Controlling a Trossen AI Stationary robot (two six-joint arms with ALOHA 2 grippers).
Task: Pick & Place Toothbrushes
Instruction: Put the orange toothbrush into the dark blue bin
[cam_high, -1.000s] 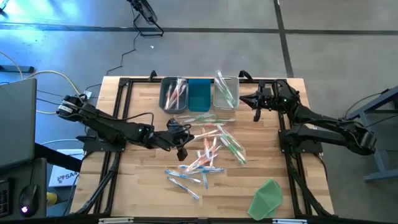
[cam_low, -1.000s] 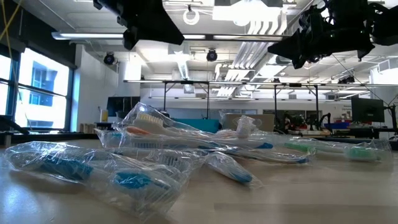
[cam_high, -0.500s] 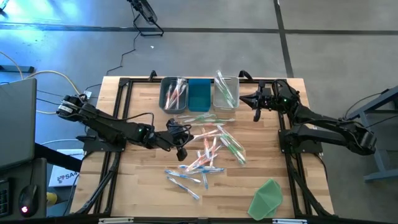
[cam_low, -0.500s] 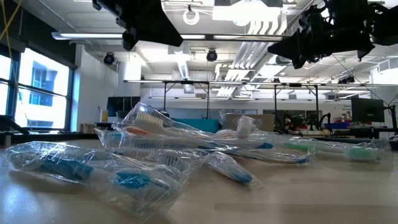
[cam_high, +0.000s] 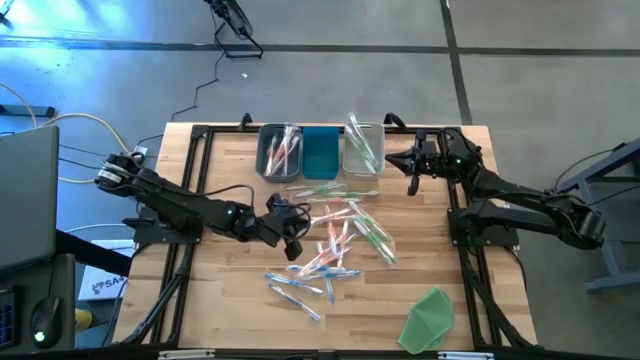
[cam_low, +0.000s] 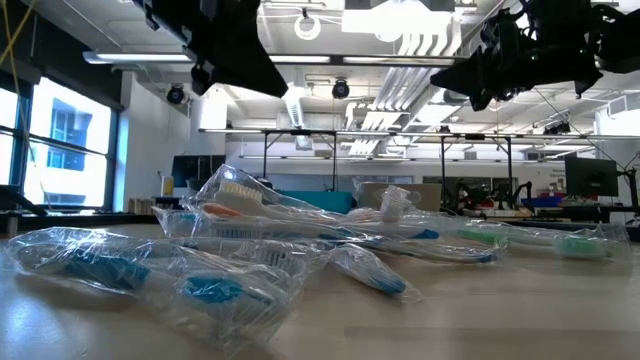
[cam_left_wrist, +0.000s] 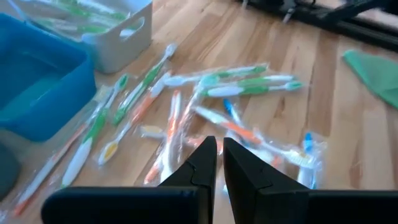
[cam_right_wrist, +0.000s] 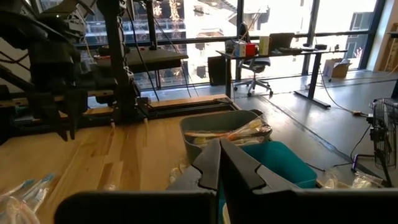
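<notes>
Wrapped toothbrushes in orange, blue and green lie scattered flat on the middle of the wooden table; they also show in the left wrist view and, close up, in the low view. More of them rest in the grey bin and the pale bin. My left gripper hangs shut and empty above the left edge of the scatter. My right gripper waits shut beside the pale bin, raised above the table.
A blue bin stands between the two others at the far edge. A green cloth-like sheet lies at the near right corner. Black frame rails run along both sides of the table. Bare wood shows near left.
My left arm has shifted a little toward the table's left and slightly down, its gripper staying over the left edge of the scatter. The toothbrushes have stayed where they were.
</notes>
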